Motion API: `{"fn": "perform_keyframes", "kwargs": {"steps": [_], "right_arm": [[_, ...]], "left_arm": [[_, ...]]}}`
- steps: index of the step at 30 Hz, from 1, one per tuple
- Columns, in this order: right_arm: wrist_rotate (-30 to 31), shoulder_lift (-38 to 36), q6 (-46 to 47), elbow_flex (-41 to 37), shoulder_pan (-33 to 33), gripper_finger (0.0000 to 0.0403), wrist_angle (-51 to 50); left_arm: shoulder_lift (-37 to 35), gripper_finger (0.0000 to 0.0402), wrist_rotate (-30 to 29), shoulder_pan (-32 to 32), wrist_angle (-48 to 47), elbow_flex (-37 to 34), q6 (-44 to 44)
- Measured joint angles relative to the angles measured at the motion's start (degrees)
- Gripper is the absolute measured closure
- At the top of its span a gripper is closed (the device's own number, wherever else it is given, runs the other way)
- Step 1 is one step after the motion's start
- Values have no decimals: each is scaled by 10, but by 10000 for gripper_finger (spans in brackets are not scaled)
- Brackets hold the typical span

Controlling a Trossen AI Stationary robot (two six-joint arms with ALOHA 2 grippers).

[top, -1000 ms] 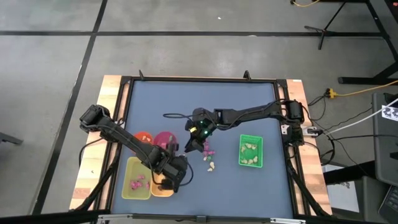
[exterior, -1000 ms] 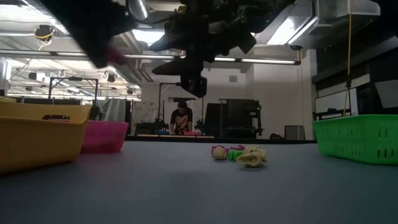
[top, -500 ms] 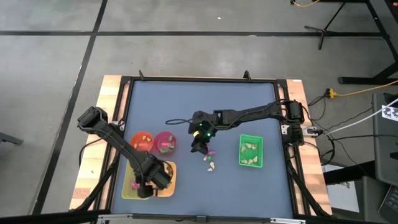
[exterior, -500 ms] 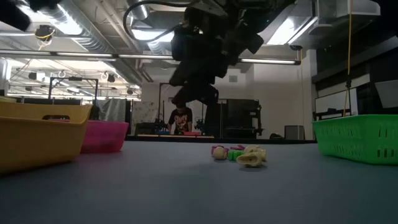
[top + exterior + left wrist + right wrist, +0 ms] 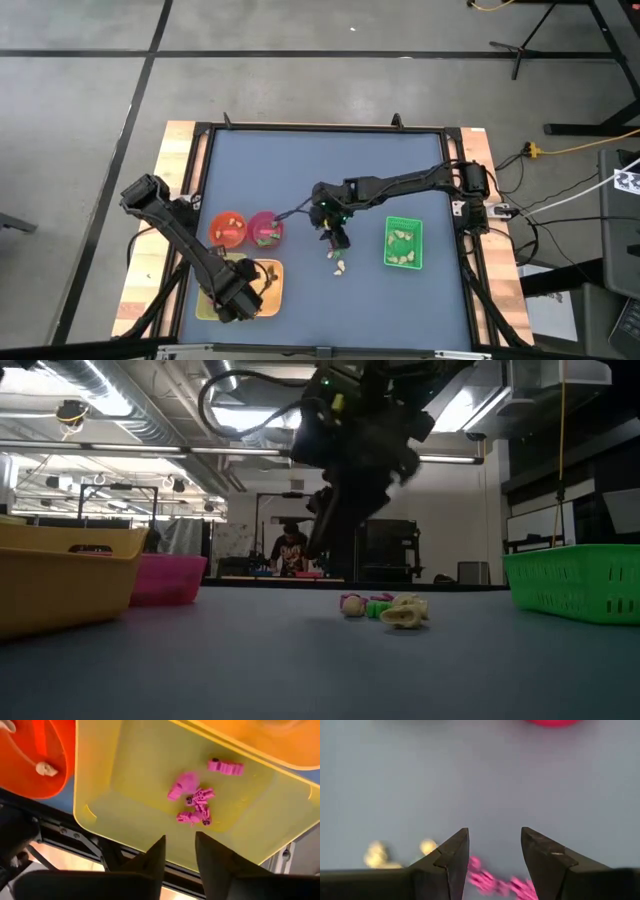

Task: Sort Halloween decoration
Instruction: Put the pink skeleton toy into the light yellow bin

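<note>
The Halloween decoration is tiny trinkets. A loose cluster of magenta, green and cream ones (image 5: 338,256) lies on the blue table, low-view cluster (image 5: 385,608). My right gripper (image 5: 335,236) hangs open just above that cluster; in its wrist view the right gripper (image 5: 495,840) has magenta trinkets (image 5: 492,881) between and below its fingers and cream trinkets (image 5: 377,854) to one side. My left gripper (image 5: 235,300) is open over the yellow tray (image 5: 215,300). From the left wrist, the left gripper (image 5: 179,845) looks onto magenta trinkets (image 5: 197,807) lying on the tray floor.
The orange bowl (image 5: 228,228) and pink bowl (image 5: 264,228) stand just beyond the yellow tray; the orange bowl (image 5: 40,760) holds a cream trinket. The green tray (image 5: 404,243) with cream trinkets sits right of the cluster. A person (image 5: 291,550) stands far behind the table.
My left gripper has swung from beside the pink bowl toward the table's near left, ending over the yellow tray. My right gripper has sunk toward the loose trinkets. The trinkets on the table have stayed put.
</note>
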Motion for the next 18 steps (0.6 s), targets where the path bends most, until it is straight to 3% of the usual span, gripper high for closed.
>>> {"fn": "perform_keyframes", "kwargs": {"steps": [10, 18], "right_arm": [[73, 0, -293, 0, 0, 223, -97], [87, 0, -384, -17, 0, 223, -85]], "left_arm": [[0, 255, -13, -7, 3, 0, -16], [0, 249, -36, -7, 10, 0, -16]]}}
